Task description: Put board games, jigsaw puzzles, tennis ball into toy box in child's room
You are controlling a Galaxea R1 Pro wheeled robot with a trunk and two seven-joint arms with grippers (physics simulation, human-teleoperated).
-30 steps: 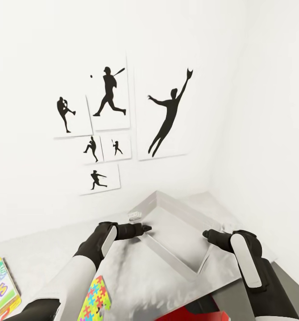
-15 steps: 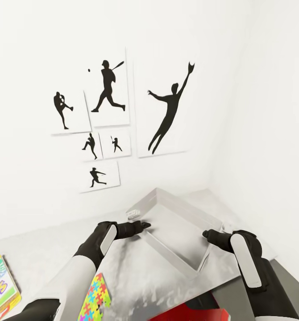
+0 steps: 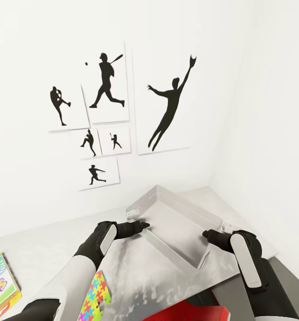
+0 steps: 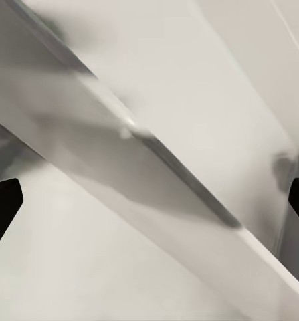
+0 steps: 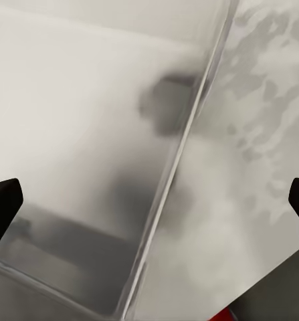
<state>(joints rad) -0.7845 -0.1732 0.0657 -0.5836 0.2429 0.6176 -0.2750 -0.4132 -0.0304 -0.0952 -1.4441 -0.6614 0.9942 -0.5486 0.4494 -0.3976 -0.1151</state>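
So over that last second the wall pictures [image 3: 122,111] slid up in the head view and more of the desk [image 3: 42,249] came into frame, which reads to me as your head camera tipping down, not anything on the desk moving. Your arms barely shifted: the left gripper [image 3: 143,225] sat over the near left edge of the toy box [image 3: 176,223], and the right gripper [image 3: 208,234] hovered just off its other near edge, so you had the box bracketed between the two. Nothing was in either one. Both wrist views showed the fingertips spread wide at the picture edges with only grey box wall between them, so both were open. The head view gave you what the wrists didn't: a jigsaw puzzle [image 3: 95,298] just behind the left gripper under that forearm, a board game [image 3: 1,285] well off to that arm's outer side, and something red [image 3: 185,310] low between the arms that I couldn't identify. The right wrist view added the box rim [image 5: 189,154] up close, with the mottled desk beyond it. The box looked empty, so I'd say loading hadn't started.
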